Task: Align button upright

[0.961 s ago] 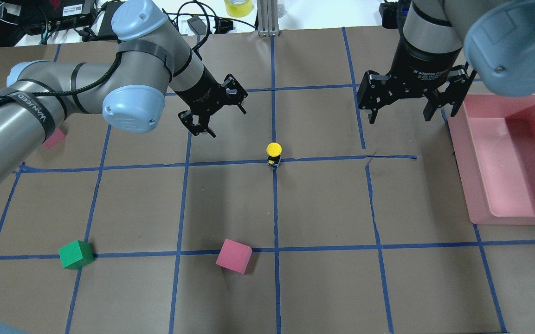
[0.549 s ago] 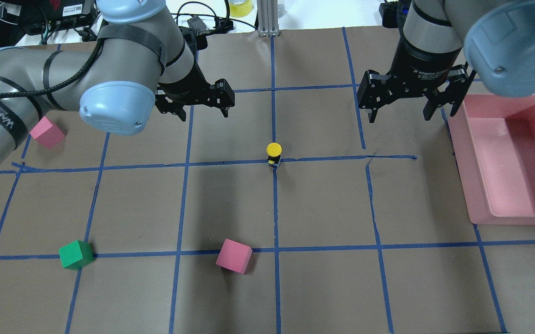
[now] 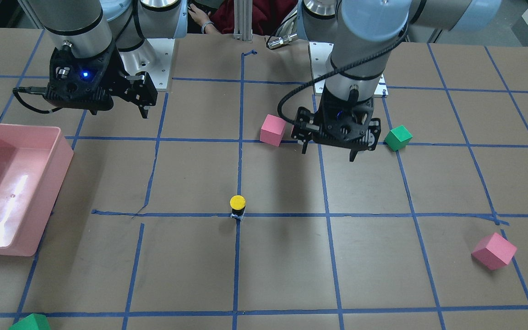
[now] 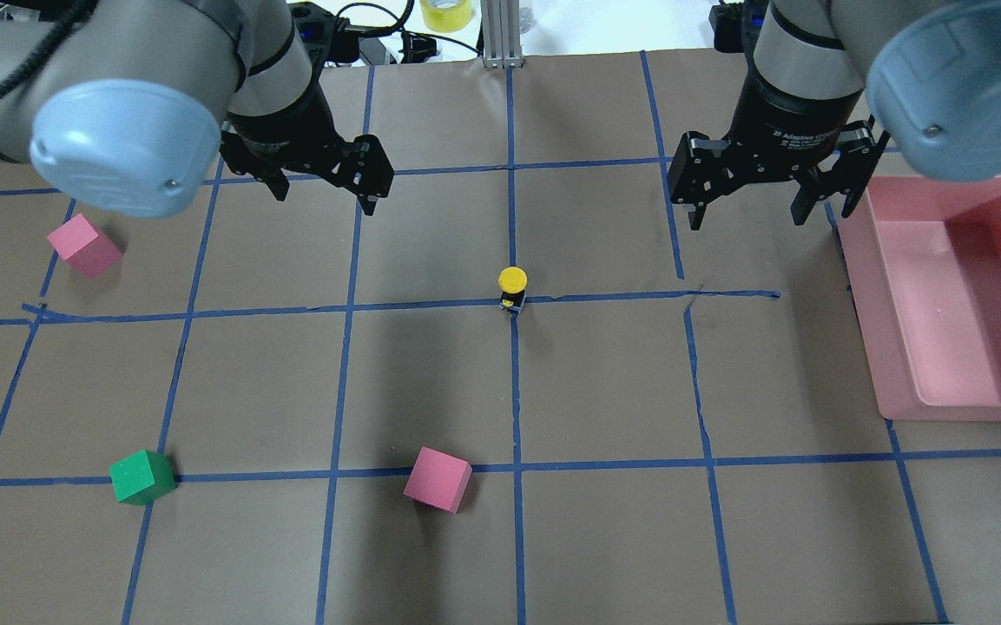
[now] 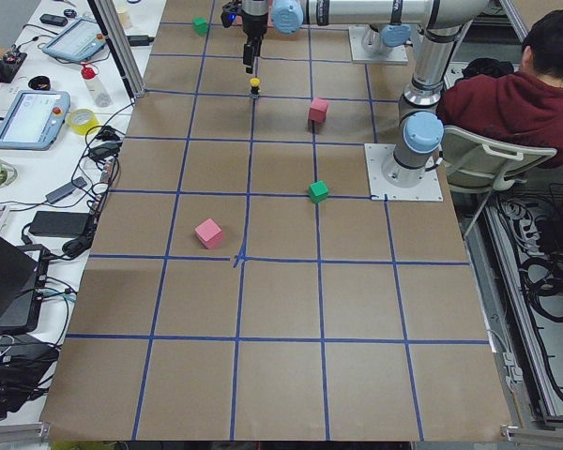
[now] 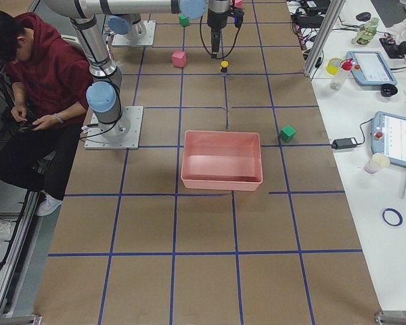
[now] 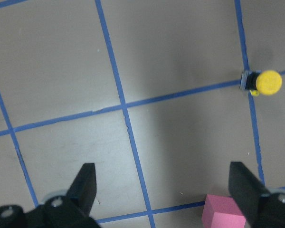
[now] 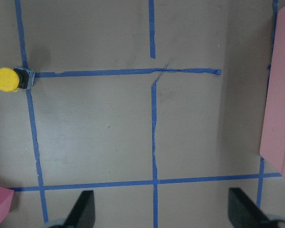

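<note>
The button (image 4: 512,286) stands upright on a blue tape crossing mid-table, yellow cap on top, black body and metal base below. It also shows in the front view (image 3: 237,205), the left wrist view (image 7: 266,83) and the right wrist view (image 8: 9,79). My left gripper (image 4: 324,187) is open and empty, hovering well to the left of and behind the button. My right gripper (image 4: 747,217) is open and empty, hovering to the right of and behind the button. Neither gripper touches it.
A pink bin (image 4: 960,410) sits at the table's right edge. A pink cube (image 4: 83,246) lies at the far left, a green cube (image 4: 142,476) at the front left, and another pink cube (image 4: 437,479) in front of the button.
My left arm has swung up and left, away from the button, and its gripper has turned. The far-left pink cube is now uncovered. The button and the right arm have not moved.
</note>
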